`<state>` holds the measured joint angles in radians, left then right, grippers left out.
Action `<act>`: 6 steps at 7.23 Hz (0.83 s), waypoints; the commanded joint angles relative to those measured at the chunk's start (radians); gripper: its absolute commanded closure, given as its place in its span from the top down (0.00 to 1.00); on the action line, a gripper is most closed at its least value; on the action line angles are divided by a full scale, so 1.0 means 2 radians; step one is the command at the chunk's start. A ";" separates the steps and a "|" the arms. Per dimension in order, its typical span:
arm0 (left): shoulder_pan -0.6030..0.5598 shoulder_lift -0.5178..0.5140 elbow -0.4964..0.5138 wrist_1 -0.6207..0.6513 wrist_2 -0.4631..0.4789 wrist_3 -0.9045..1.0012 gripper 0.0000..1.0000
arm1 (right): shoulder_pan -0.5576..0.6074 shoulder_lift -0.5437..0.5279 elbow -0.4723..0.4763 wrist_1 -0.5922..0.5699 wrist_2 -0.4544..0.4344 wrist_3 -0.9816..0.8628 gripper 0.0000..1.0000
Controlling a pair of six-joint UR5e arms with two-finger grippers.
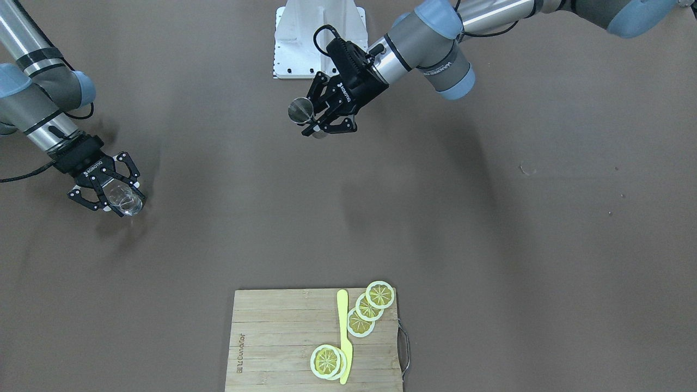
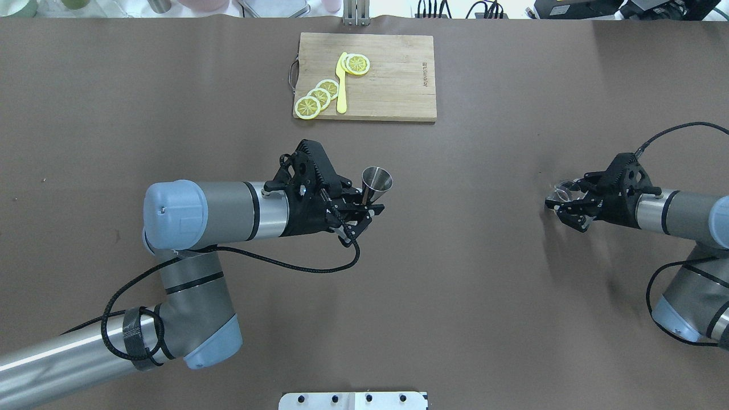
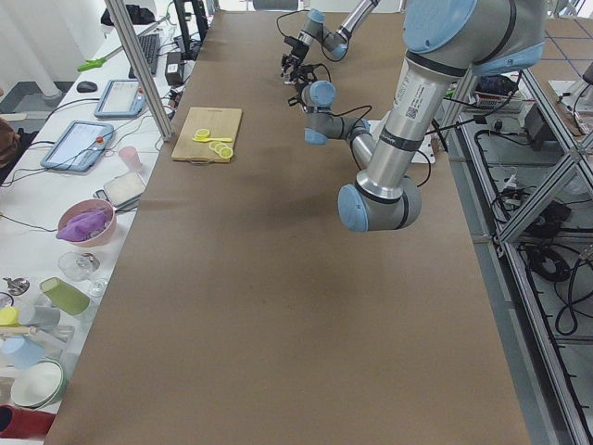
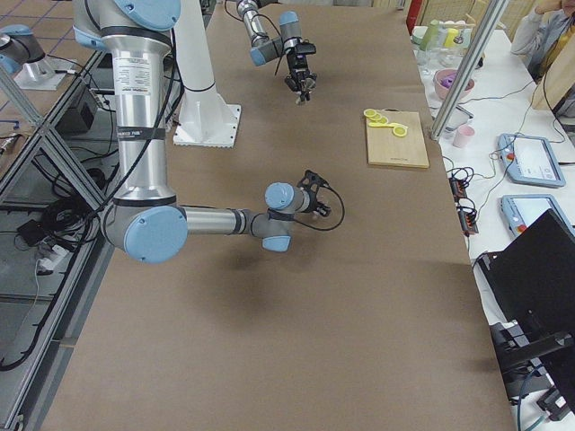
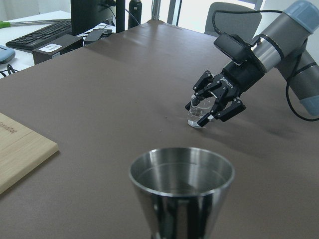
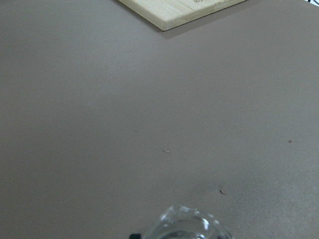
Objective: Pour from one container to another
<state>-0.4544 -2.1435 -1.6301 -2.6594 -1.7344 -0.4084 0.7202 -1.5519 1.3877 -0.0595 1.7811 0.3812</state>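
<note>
Glass cup [image 1: 126,200] faint within right end effector [image 1: 120,196]; jigger [image 5: 182,201] base cropped.

A brown worktop [image 1: 517,245] spreads before me. Near its far edge lies a wooden cutting board [image 1: 277,337] with a metal handle [image 1: 405,348]. On it, a yellow plastic knife [image 1: 343,332] lies between three overlapping lemon slices [image 1: 367,307] and a stacked pair [image 1: 325,360] touching it. Beyond, a white table [image 3: 37,190] holds tablets [image 3: 78,146] and a pink bowl [image 3: 85,224].

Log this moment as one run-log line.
phase: pre-pour | left gripper: shut on jigger, raised, upright | right gripper: closing on glass cup, low near table | containers: far apart | pour: not started
</note>
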 commanded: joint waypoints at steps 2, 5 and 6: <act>0.000 -0.009 0.000 -0.014 -0.002 0.026 0.00 | 0.000 0.001 0.000 0.001 0.000 0.000 0.56; -0.001 -0.017 0.007 -0.031 0.002 0.024 0.00 | 0.000 0.000 0.003 0.000 0.000 0.000 0.49; -0.001 -0.018 0.009 -0.035 0.002 0.024 0.00 | 0.000 0.000 0.006 0.000 0.000 0.000 0.45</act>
<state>-0.4554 -2.1753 -1.6169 -2.7208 -1.7314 -0.3595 0.7204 -1.5523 1.3952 -0.0596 1.7810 0.3818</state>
